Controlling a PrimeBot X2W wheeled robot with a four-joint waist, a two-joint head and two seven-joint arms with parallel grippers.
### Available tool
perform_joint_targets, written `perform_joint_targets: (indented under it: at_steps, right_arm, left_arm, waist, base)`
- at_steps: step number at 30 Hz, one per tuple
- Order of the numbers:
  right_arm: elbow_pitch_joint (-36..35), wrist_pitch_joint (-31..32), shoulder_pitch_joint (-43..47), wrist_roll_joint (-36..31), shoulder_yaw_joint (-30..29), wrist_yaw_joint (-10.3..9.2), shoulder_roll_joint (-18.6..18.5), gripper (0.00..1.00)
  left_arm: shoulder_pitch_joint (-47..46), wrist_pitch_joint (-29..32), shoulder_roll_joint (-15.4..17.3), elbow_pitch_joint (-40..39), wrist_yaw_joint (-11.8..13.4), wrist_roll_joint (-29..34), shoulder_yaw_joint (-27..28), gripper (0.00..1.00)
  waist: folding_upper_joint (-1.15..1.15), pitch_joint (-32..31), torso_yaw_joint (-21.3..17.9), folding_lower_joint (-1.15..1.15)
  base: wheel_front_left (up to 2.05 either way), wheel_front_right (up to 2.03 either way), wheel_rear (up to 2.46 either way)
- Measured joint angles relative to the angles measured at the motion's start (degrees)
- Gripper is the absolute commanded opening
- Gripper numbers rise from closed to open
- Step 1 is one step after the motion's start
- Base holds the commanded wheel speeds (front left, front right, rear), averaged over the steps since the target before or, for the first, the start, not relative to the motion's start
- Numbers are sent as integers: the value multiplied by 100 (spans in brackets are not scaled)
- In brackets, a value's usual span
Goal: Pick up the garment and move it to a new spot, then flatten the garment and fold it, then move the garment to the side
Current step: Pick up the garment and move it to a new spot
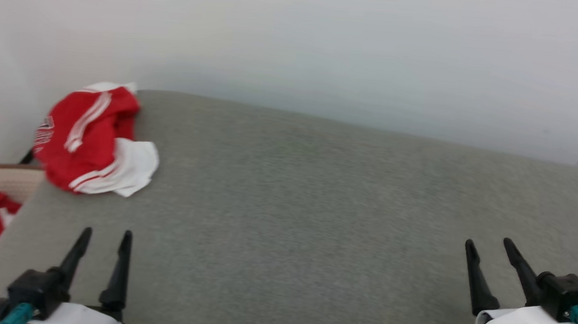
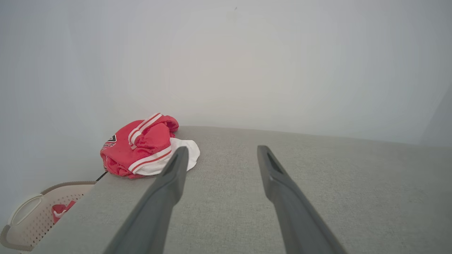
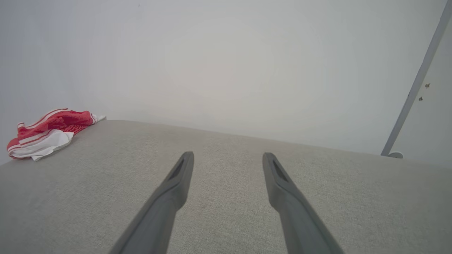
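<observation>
Left gripper (image 1: 108,231) and right gripper (image 1: 488,242) are hovering released, holding nothing, while the red jersey (image 1: 87,138) is lying crumpled at ten o'clock on the grey cloth surface (image 1: 316,209). It is looking soft and light; pinching a bunched top fold seems best.

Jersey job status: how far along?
Done: nothing visible. The jersey lies crumpled at the far left corner of the grey surface. In hand: nothing. The left gripper and right gripper are open, empty and apart from it. Left: pick up, move, flatten, fold, set aside.
</observation>
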Motion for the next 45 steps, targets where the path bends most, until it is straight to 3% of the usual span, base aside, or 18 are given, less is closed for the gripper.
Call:
perform_joint_targets:
  at_steps: [15,23,35,45]
  right_arm:
    - [276,-62,-138,339,859,1,13,100]
    - [371,-96,-264,413,1006,1,-27,100]
    - [130,124,-408,334,872,1,-255,100]
    - [-556,515,-943,20,627,1,-512,100]
  left_arm:
    - [357,219,155,-413,368,-218,371,100]
    - [467,311,149,-603,426,-336,430,100]
    - [-470,883,446,-463,162,-895,457,100]
    - [-2465,1488,1215,486,-88,-1539,265,100]
  waist:
    - [0,-339,1174,0]
    - [0,-404,1463,0]
    - [0,-82,1241,0]
    - [0,923,855,0]
  base:
    - [0,0,0]
    - [0,0,0]
    - [0,0,0]
    - [0,0,0]
